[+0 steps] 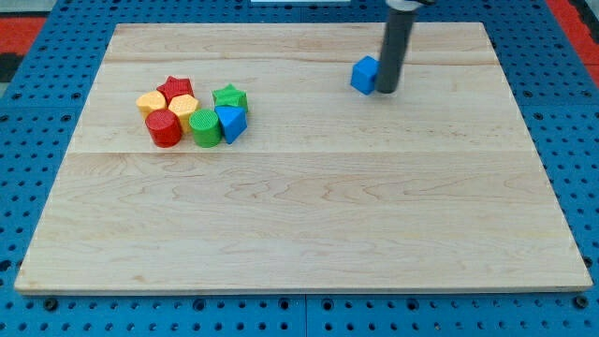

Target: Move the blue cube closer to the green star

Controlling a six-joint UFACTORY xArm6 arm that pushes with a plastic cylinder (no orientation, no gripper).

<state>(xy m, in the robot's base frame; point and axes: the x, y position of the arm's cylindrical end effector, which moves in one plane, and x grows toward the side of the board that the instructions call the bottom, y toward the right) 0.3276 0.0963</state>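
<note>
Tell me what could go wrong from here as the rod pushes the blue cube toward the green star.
1. My tip sits at the blue cube's right side, near its lower edge; an off-centre push could spin the cube or let it slip past.
2. The green star is packed against the blue triangular block, green cylinder and yellow hexagonal block; overshooting would likely scatter that cluster.

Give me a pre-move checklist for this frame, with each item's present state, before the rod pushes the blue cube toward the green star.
1. My tip on the blue cube's right side, the side away from the green star: ok.
2. Tip touching the cube: cannot tell; they look adjacent.
3. Board between cube and star free of blocks: ok.
4. Cube well inside the board's top edge: ok.
5. Star approachable without disturbing neighbours: not ok; the blue triangular block and green cylinder crowd it.
</note>
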